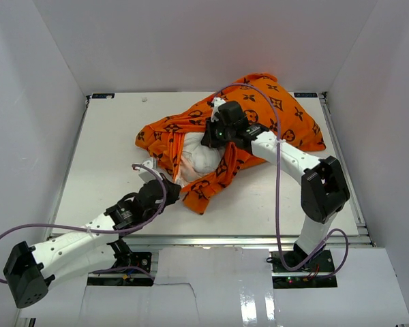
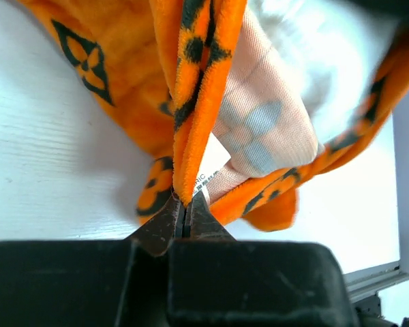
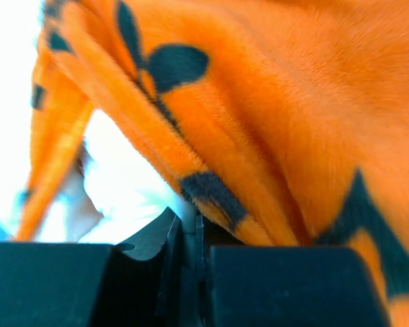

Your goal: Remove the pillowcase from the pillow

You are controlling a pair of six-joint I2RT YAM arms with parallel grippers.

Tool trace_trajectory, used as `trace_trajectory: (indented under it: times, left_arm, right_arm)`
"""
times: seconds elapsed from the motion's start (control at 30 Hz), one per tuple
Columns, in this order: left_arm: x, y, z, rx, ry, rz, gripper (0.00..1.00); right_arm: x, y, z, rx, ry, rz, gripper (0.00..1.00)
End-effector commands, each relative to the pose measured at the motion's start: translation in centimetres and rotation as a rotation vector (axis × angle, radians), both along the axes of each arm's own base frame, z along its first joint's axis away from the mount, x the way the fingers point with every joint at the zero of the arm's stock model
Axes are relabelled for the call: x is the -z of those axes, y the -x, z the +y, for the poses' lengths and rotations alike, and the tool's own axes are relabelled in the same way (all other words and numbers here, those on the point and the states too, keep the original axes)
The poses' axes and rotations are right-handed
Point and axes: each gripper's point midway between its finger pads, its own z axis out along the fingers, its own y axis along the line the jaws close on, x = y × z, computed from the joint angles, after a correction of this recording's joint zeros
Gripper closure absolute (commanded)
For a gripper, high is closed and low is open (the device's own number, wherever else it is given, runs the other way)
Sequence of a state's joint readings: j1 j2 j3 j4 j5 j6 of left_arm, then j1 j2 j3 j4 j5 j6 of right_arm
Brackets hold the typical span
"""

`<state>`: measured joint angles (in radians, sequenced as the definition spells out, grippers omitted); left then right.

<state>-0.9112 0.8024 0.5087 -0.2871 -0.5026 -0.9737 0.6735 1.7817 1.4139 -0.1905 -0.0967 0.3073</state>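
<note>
The orange pillowcase with black motifs lies bunched at the back middle and right of the table. Its opening faces the front left, where the white pillow shows. My left gripper is shut on the pillowcase's orange hem, beside a white label. The pale peach lining and the pillow lie behind it. My right gripper is at the opening, shut on a thin fold of the white pillow, with the pillowcase draped over it.
The white table is walled in by white panels at the left, back and right. A metal rail runs along its right edge. Purple cables loop over both arms.
</note>
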Motion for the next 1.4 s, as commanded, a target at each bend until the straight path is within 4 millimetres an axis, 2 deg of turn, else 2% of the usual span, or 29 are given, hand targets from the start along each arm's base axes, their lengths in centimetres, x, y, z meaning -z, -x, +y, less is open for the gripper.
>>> trace_trajectory:
  times: [0.0,0.03,0.1,0.13,0.2,0.23,0.27,0.33,0.37,0.4,0.43,0.47,0.5,0.53,0.57,0.6,0.63,0.67,0.7,0.73,0.77,0.8,0.83,0.87,0.93,1.2,1.37]
  left_arm:
    - [4.5,2.1,-0.3,0.137,-0.134,0.105,1.00]
    - [6.0,2.1,-0.3,0.140,-0.172,0.138,1.00]
    - [7.1,1.8,-0.5,0.134,-0.194,0.154,1.00]
    - [8.5,1.8,-0.3,0.123,-0.230,0.187,1.00]
    - [9.6,1.4,0.2,0.070,-0.262,0.217,1.00]
    - [9.6,1.2,0.3,0.052,-0.261,0.212,1.00]
    - [9.7,1.0,0.3,0.039,-0.270,0.214,1.00]
    - [9.4,0.2,0.5,0.004,-0.277,0.201,1.00]
    - [9.1,-0.1,0.5,-0.006,-0.275,0.194,1.00]
    - [8.9,-0.4,0.6,-0.018,-0.272,0.190,1.00]
    - [8.7,-0.9,0.8,-0.035,-0.265,0.189,1.00]
    - [8.2,-1.5,0.8,-0.046,-0.246,0.178,1.00]
    - [8.0,-1.6,0.5,-0.024,-0.223,0.187,1.00]
    - [7.8,-2.5,1.2,-0.046,-0.199,0.192,1.00]
    - [7.5,-2.8,0.7,-0.010,-0.156,0.188,1.00]
    - [7.2,-3.5,1.2,-0.036,-0.142,0.177,1.00]
    - [7.0,-4.0,1.7,-0.038,-0.131,0.176,1.00]
    - [6.8,-4.2,1.8,-0.040,-0.130,0.171,1.00]
    - [6.2,-4.6,1.7,-0.038,-0.131,0.159,1.00]
    - [5.9,-4.7,1.5,-0.014,-0.143,0.152,1.00]
    - [5.3,-5.0,0.8,0.014,-0.138,0.145,0.90]
    - [5.0,-5.0,0.2,0.053,-0.134,0.141,0.90]
    - [4.7,-4.5,-1.0,0.138,-0.130,0.143,0.66]
    - [4.5,-4.4,-1.5,0.176,-0.128,0.140,0.51]
    - [3.4,-4.2,-2.4,0.229,-0.115,0.129,0.31]
    - [-0.2,-3.5,-3.0,0.295,-0.087,0.072,0.21]
    - [-0.2,-4.6,-2.9,0.262,-0.137,0.104,0.21]
  right_arm:
    - [-7.2,-6.1,-2.6,0.130,-0.067,-0.181,0.92]
    - [-8.6,-6.1,-1.9,0.102,-0.098,-0.194,0.92]
    - [-9.3,-6.2,-1.1,0.079,-0.119,-0.196,0.92]
    - [-10.6,-6.4,-0.6,0.058,-0.138,-0.205,0.92]
    - [-12.2,-6.6,-0.2,0.044,-0.141,-0.221,0.92]
    - [-12.0,-6.6,-0.4,0.041,-0.130,-0.214,0.92]
    - [-13.0,-6.7,-0.2,0.034,-0.137,-0.227,0.92]
    - [-12.1,-5.4,-0.2,-0.008,-0.128,-0.189,0.92]
    - [-13.4,-4.9,0.0,-0.033,-0.155,-0.208,0.92]
    - [-10.9,-3.3,0.2,-0.083,-0.152,-0.151,0.92]
    - [-12.0,-2.4,-0.1,-0.104,-0.185,-0.186,0.92]
    - [-11.5,-1.5,-0.3,-0.119,-0.194,-0.185,0.92]
    - [-7.7,0.3,-0.9,-0.145,-0.174,-0.117,0.92]
    - [-9.0,1.3,-1.3,-0.164,-0.208,-0.165,0.92]
    - [-7.0,3.3,-2.1,-0.197,-0.194,-0.137,0.92]
    - [-5.4,4.0,-2.1,-0.215,-0.188,-0.102,0.92]
    - [-5.8,5.0,-2.6,-0.239,-0.190,-0.124,0.92]
    - [-5.5,5.6,-2.8,-0.257,-0.191,-0.130,0.92]
    - [-4.1,6.6,-3.2,-0.277,-0.179,-0.105,0.92]
    - [-4.3,7.1,-3.3,-0.301,-0.174,-0.130,0.92]
    - [-4.0,7.6,-3.5,-0.316,-0.169,-0.123,0.92]
    - [-3.8,7.7,-3.5,-0.321,-0.163,-0.121,0.92]
    - [-4.0,7.9,-3.6,-0.323,-0.162,-0.127,0.92]
    - [-4.2,7.9,-3.7,-0.326,-0.163,-0.131,0.92]
    - [-4.8,8.2,-3.8,-0.323,-0.176,-0.141,0.92]
    - [-6.7,8.8,-3.7,-0.322,-0.204,-0.160,0.92]
    - [-6.5,9.6,-3.4,-0.337,-0.224,-0.156,0.92]
